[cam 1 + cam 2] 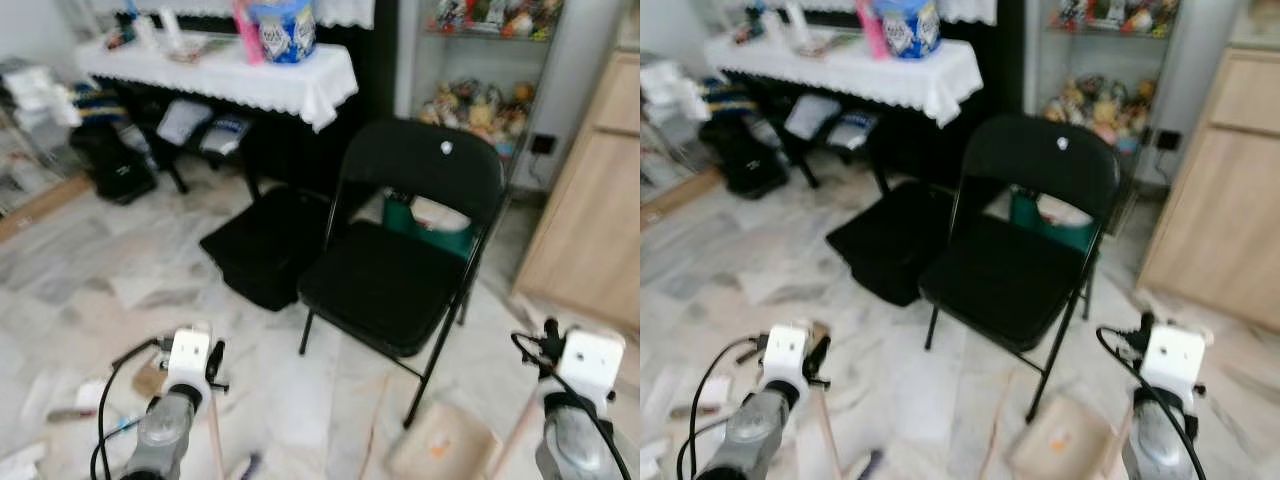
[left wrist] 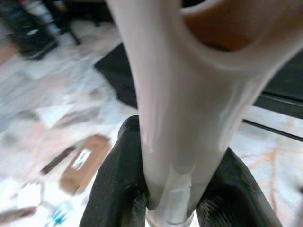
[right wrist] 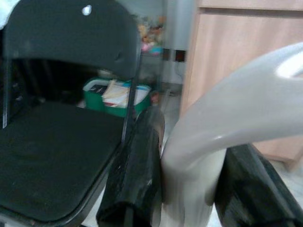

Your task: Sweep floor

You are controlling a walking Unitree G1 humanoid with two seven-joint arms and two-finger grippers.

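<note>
Closest in, the left gripper (image 2: 168, 198) has its jaws clamped around a pale handle (image 2: 175, 118), and the right gripper (image 3: 187, 189) is clamped on a second grey handle (image 3: 222, 137). Both shafts run down and forward toward the marble floor (image 1: 90, 270). The litter, a brown card scrap (image 2: 85, 163) and small bits, lies on the left arm's side, so I'd judge the left tool nearer; the black folding chair (image 1: 400, 270) stands ahead between them.

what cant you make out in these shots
- Left gripper: its fingers clamp a pale handle; the blurred closeup hides which tool.
- Floor litter: too blurred to identify.
- Green bin: contents half hidden behind the black chair.
</note>
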